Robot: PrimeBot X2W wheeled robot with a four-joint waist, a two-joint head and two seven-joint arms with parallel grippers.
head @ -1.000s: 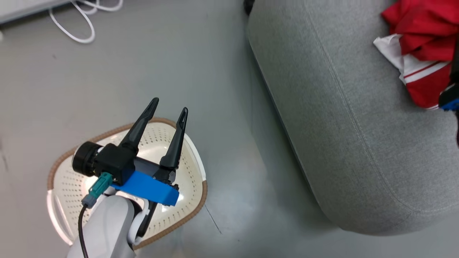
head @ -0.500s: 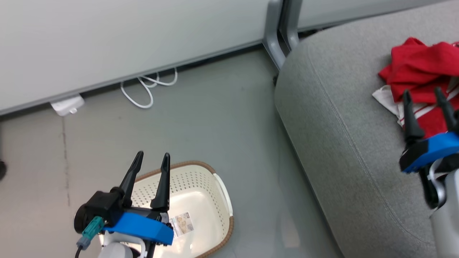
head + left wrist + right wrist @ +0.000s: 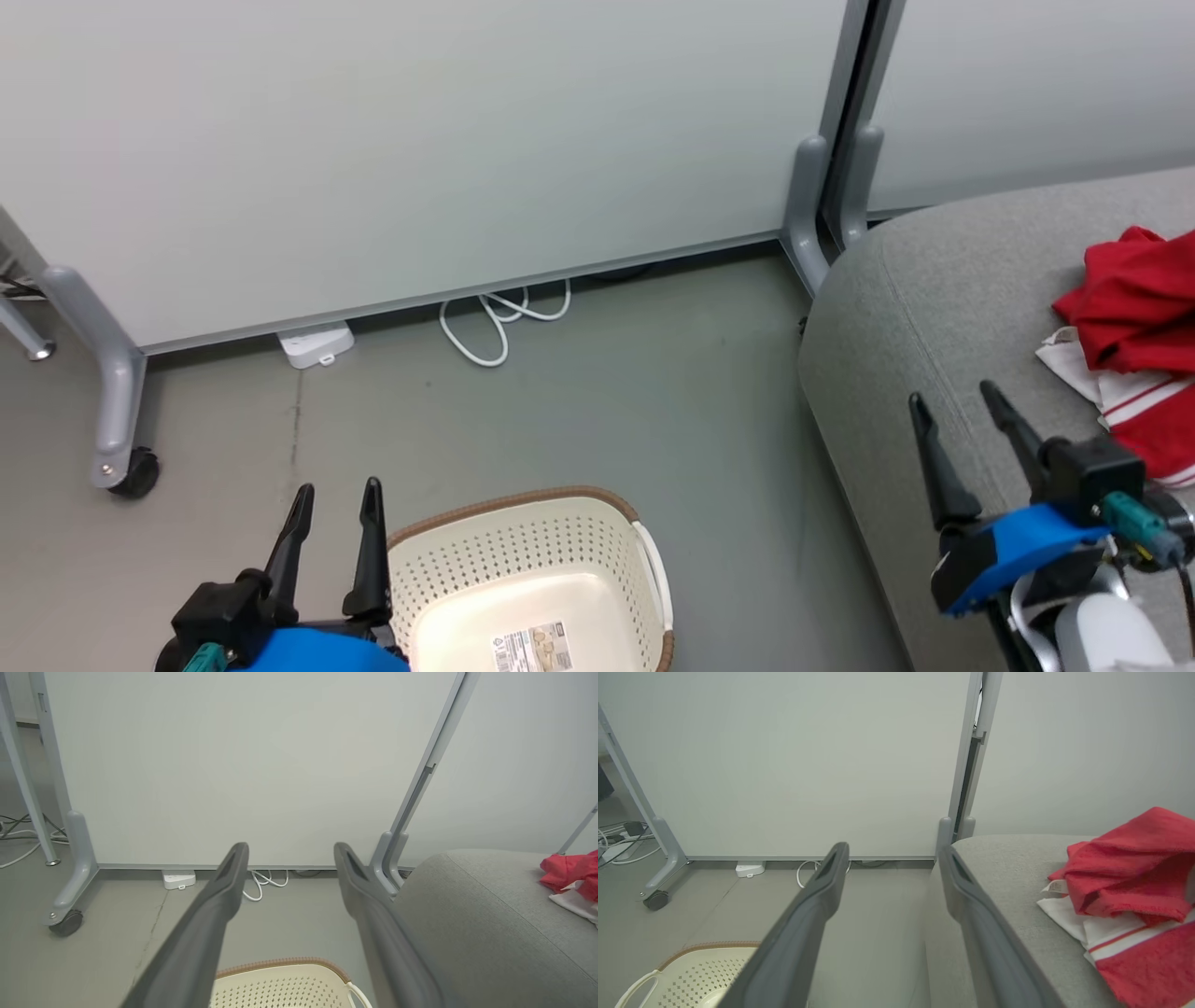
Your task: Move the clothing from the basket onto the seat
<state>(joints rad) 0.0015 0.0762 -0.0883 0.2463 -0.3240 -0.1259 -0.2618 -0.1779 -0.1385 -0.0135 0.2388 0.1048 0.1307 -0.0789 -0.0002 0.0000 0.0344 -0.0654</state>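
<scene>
From the head, looking down into the basket [image 3: 523, 560]: cream floor with a printed label [image 3: 532, 649], brown rim rounding the far side. Standing on the grey floor [image 3: 607, 411], left of the seat [image 3: 934, 308] and apart from it.

From the left wrist, lower and flatter: the basket's far rim and perforated wall at the bottom edge. Also a castor [image 3: 65, 921] under the white partition [image 3: 233, 765], with a white power block [image 3: 178, 878] and a looped white cable [image 3: 261, 884] along its foot.

From the right wrist, closest on the clothing [image 3: 1125, 872]: red fabric bunched over a white panel with a red stripe.

Of the left pincer [image 3: 338, 487]: spread wide, holding nothing, fingers raised just left of the basket's rim. Of the right pincer [image 3: 951, 394]: likewise wide and empty, raised over the seat's near-left part.

Clothing heaped on the seat, just to the right of the right pincer, with the fingers clear of the fabric. Well apart from the left pincer, with basket and floor between.
</scene>
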